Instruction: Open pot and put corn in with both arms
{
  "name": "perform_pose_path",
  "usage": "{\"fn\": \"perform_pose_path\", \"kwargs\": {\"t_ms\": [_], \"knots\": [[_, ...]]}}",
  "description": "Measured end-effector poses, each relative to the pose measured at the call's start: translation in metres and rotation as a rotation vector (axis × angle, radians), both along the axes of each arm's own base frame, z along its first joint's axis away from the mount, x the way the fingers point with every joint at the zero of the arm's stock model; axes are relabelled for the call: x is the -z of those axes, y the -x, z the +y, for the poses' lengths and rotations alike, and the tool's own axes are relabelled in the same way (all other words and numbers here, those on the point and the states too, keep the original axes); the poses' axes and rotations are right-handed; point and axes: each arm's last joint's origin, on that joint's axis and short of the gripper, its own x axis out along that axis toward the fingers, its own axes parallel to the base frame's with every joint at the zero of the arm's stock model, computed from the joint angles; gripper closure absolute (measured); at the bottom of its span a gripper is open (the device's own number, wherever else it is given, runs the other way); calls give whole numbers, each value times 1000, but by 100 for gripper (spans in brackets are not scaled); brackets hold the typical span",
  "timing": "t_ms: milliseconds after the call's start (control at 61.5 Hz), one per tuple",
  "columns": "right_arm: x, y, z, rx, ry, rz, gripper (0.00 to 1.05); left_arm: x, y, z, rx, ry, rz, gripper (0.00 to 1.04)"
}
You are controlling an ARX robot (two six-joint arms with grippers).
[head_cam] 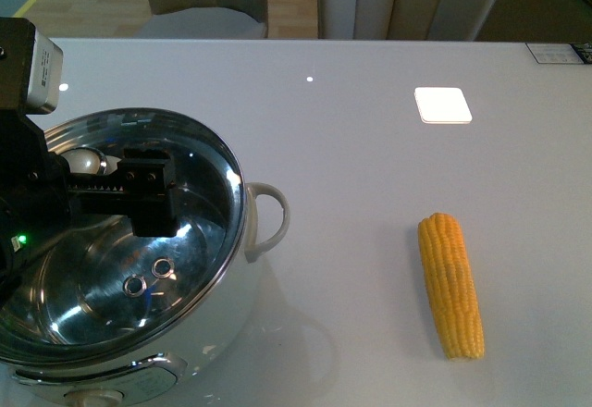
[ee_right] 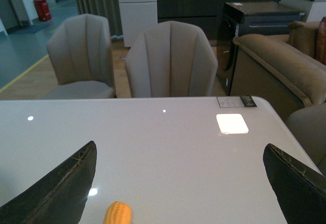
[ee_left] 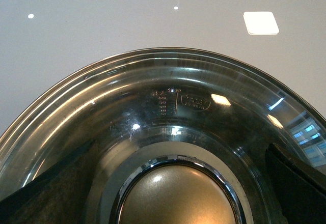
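The white pot (head_cam: 239, 282) stands at the table's front left, with its loop handle (head_cam: 270, 217) toward the middle. A glass lid (head_cam: 120, 273) with a steel rim covers it. My left gripper (head_cam: 139, 196) hangs open just above the lid. In the left wrist view, its black fingers (ee_left: 53, 186) stand on either side of the lid's round knob (ee_left: 175, 196), apart from it. The yellow corn (head_cam: 450, 284) lies on the table to the right, pointing away from me. My right gripper (ee_right: 179, 147) is open and empty above the table; the corn's tip (ee_right: 118, 214) shows near its one finger (ee_right: 56, 188).
The white table (head_cam: 351, 148) has a bright square light reflection (head_cam: 442, 104) at the far right and a printed label (head_cam: 560, 53) at the far right corner. Beige chairs (ee_right: 170, 61) stand behind the far edge, a sofa (ee_right: 277, 66) beyond.
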Motion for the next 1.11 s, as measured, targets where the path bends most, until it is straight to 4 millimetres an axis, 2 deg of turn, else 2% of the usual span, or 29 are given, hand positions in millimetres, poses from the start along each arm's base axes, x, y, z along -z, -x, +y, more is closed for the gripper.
{"fn": "perform_pose_path", "kwargs": {"t_ms": [49, 130, 260, 341, 796, 975, 1105], "knots": [[0, 0, 0, 0, 0, 0, 9, 0, 0, 0, -1, 2, -1, 13], [0, 0, 0, 0, 0, 0, 9, 0, 0, -1, -6, 4, -2, 25], [0, 0, 0, 0, 0, 0, 9, -1, -1, -1, -17, 8, -5, 50], [0, 0, 0, 0, 0, 0, 9, 0, -1, -1, -23, 6, -3, 61], [0, 0, 0, 0, 0, 0, 9, -5, -1, 0, -30, -21, -10, 62], [0, 0, 0, 0, 0, 0, 9, -24, -3, 1, -28, -36, -38, 62], [0, 0, 0, 0, 0, 0, 9, -48, -9, 6, -41, -21, -89, 62]]}}
